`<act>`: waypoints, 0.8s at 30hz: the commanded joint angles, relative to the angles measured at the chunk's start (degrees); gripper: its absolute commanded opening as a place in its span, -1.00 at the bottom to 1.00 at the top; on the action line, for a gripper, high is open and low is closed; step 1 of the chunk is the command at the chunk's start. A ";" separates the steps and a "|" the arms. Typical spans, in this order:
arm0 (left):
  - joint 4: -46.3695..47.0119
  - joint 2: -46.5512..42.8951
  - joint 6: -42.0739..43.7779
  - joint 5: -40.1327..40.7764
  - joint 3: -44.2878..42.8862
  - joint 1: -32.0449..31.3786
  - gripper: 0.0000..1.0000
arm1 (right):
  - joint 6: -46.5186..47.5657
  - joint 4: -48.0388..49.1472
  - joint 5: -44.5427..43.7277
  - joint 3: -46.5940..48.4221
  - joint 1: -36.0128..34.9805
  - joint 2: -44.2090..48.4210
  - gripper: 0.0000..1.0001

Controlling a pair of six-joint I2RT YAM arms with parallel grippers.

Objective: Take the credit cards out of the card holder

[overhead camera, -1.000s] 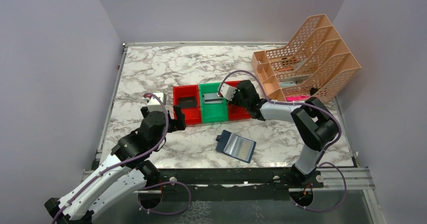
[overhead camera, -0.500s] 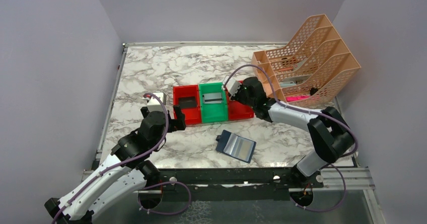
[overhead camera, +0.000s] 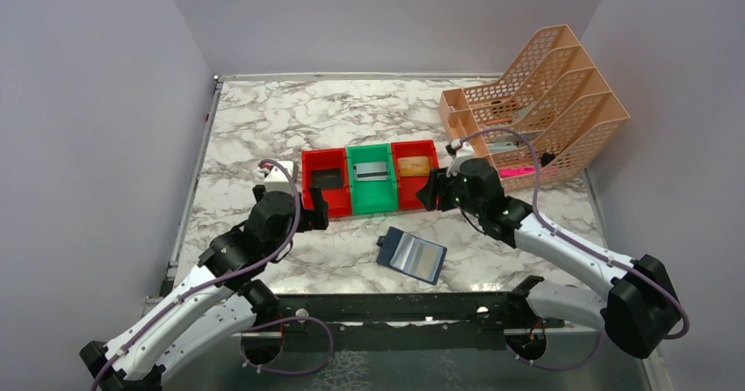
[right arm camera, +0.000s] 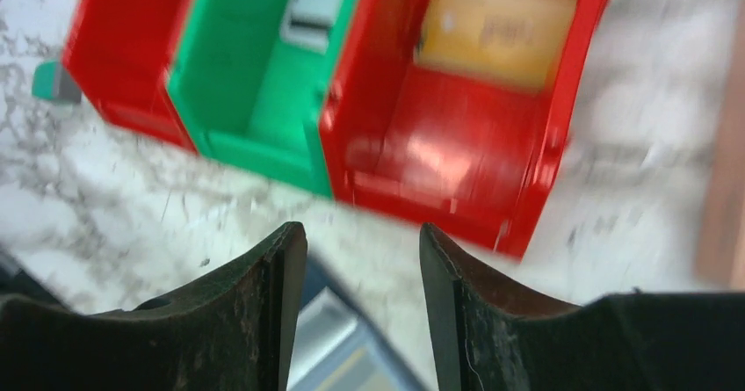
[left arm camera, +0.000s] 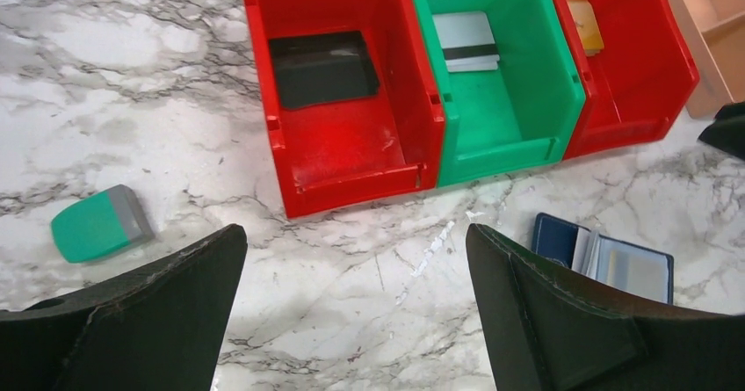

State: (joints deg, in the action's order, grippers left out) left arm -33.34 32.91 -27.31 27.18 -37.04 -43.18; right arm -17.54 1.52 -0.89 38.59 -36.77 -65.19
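Top external view. The navy card holder (overhead camera: 411, 255) lies unfolded on the marbled surface (overhead camera: 264, 119), pale pockets upward, near the arm bases and apart from both arms. Behind it three bins stand side by side, touching. The left red bin (overhead camera: 310, 189) holds a black card (overhead camera: 328, 178), the green bin (overhead camera: 373, 202) a silver-grey card (overhead camera: 370, 171), and the right red bin (overhead camera: 413, 199) a gold card (overhead camera: 417, 166). One card per bin suggests sorting after removal. The left pincer (overhead camera: 314, 208) hangs at the near corner of the left red bin. The right pincer (overhead camera: 428, 193) hangs just in front of the right red bin. An orange file rack (overhead camera: 536, 101) stands at the far right.

Left wrist view. The left pincer (left arm camera: 351, 321) has its fingers (left arm camera: 132, 312) spread wide, with nothing between them. All three cards lie flat on the bin floors, towards the far walls. A teal block (left arm camera: 98, 224) rests on the surface to the left. The holder (left arm camera: 606, 264) shows at the lower right, and whether a pocket keeps another card cannot be told.

Right wrist view. This picture is blurred. The right pincer (right arm camera: 362, 303) has its jaws apart and empty, aimed over the near wall of the right red bin. The holder's edge (right arm camera: 351, 347) lies below. By this reading the task looks complete or nearly so.
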 commanded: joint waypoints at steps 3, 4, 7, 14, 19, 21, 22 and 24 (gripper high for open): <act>4.99 5.57 -0.42 -13.93 -0.01 0.34 0.98 | -23.86 -13.57 7.26 -9.25 0.04 7.10 0.03; 6.51 7.03 -0.72 -17.12 0.22 0.29 0.98 | -25.03 -14.56 7.49 -9.98 0.04 7.59 0.03; 11.12 11.70 -1.81 -25.67 0.84 0.21 0.96 | -27.21 -17.06 8.02 -11.20 0.04 7.66 0.01; 15.81 18.13 -2.65 -34.41 2.76 0.14 0.82 | -28.66 -23.84 6.56 -10.07 0.04 3.78 0.02; 17.00 18.00 -3.01 -35.82 3.84 0.03 0.80 | -28.87 -28.62 2.01 -9.19 0.04 5.17 0.10; 17.24 18.10 -3.18 -35.96 4.28 0.06 0.80 | -29.01 -29.80 0.60 -9.35 0.04 5.83 0.17; 17.40 18.18 -3.13 -35.97 4.48 0.03 0.80 | -29.10 -30.15 -0.19 -9.54 0.04 5.84 0.20; 17.54 18.69 -3.22 -36.09 4.72 0.03 0.80 | -28.86 -29.21 0.06 -10.27 0.04 5.44 0.22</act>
State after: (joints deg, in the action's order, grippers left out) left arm -18.37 51.55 -29.95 -6.39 -33.15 -43.13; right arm -45.58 -25.06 2.55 27.73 -36.75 -60.29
